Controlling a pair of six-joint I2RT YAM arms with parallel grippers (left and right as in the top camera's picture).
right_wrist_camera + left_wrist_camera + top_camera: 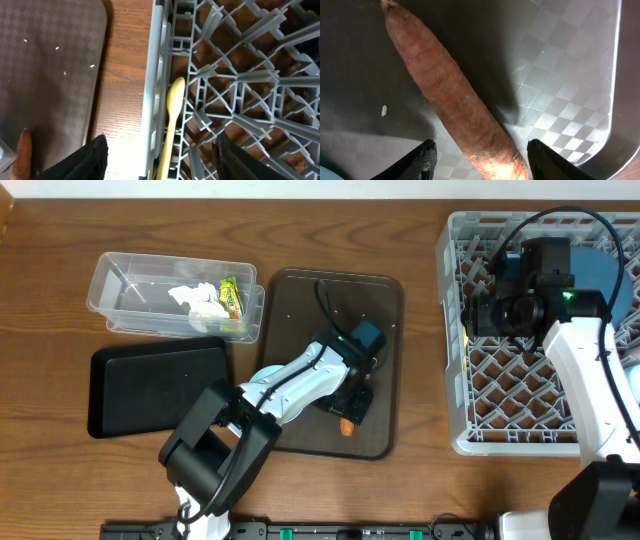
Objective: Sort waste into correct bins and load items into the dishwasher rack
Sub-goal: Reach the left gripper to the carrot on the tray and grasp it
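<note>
An orange carrot piece (455, 100) lies on the brown tray (380, 300), also seen as the carrot (346, 426) from overhead. My left gripper (480, 167) is open and low over the carrot's near end, one finger on each side, neither touching it. A rice grain (383, 110) lies beside it. My right gripper (167, 160) hangs open over the left wall of the grey dishwasher rack (155, 75), above the pale yellow spoon (175, 100) lying just inside. The rack (455, 380) holds a dark blue plate (600, 265). The clear bin (120, 280) holds white tissues (200, 298) and a green-yellow wrapper (232, 295).
A shallow black bin (150, 385) sits on the table below the clear one. Loose rice grains (65, 73) dot the tray's surface. A strip of bare wooden table (125, 75) separates the tray from the rack. The left arm (290, 385) stretches across the tray's lower half.
</note>
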